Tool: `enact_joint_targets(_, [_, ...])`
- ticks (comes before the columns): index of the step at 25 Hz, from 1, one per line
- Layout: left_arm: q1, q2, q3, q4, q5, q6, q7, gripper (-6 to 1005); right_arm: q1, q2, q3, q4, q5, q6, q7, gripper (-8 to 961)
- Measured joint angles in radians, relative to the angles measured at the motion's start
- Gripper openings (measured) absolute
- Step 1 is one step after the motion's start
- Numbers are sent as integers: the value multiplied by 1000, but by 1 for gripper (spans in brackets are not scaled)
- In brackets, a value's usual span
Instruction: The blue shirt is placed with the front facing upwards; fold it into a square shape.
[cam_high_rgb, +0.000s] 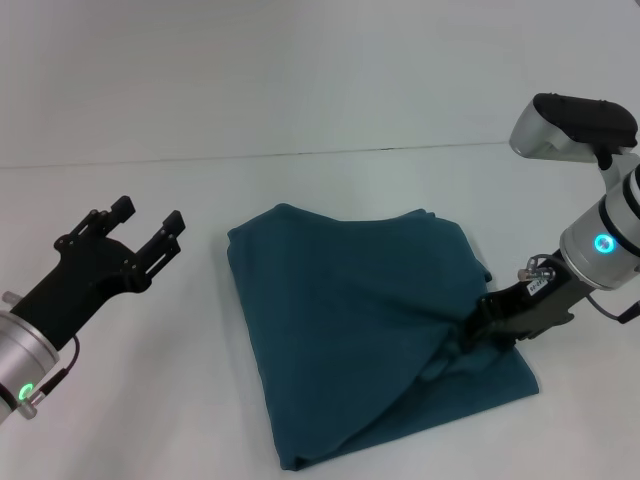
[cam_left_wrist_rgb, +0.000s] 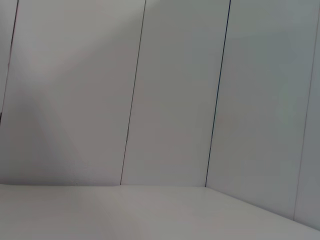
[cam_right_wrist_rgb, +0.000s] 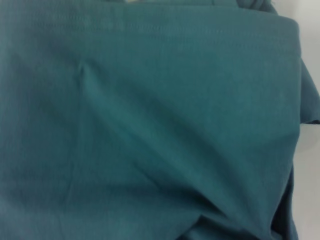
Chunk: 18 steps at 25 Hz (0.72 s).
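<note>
One right hand (cam_high_rgb: 472, 322) opening at blue shirt (cam_high_rgb: 350, 300) edge

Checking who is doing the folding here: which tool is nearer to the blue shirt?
The right tool: it is at the blue shirt, on its right edge, where the cloth bunches. The left tool hangs open off the shirt's left side, apart from it.

Bare white table (cam_high_rgb: 330, 90) is lying open all around the blue shirt (cam_high_rgb: 350, 320). The right gripper (cam_high_rgb: 478, 322) is blocking the shirt's right edge; the left gripper (cam_high_rgb: 148, 228) is hovering well apart.
</note>
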Motion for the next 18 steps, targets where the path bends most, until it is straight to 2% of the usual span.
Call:
enact_joint_targets(3, [0, 0, 0, 0, 0, 0, 0, 720, 3, 1, -11, 1, 3, 7, 6, 417])
enact_joint_targets(8, [0, 0, -2, 0, 0, 0, 0, 720, 12, 1, -21, 20, 2, 24, 12, 651])
enact_joint_targets(11, [-1, 0, -3, 0, 0, 0, 0, 720, 14, 1, -32, 37, 2, 27, 13, 683])
enact_joint_targets(18, [-2, 0, -5, 0, 0, 0, 0, 720, 18, 0, -40, 52, 0, 28, 18, 611])
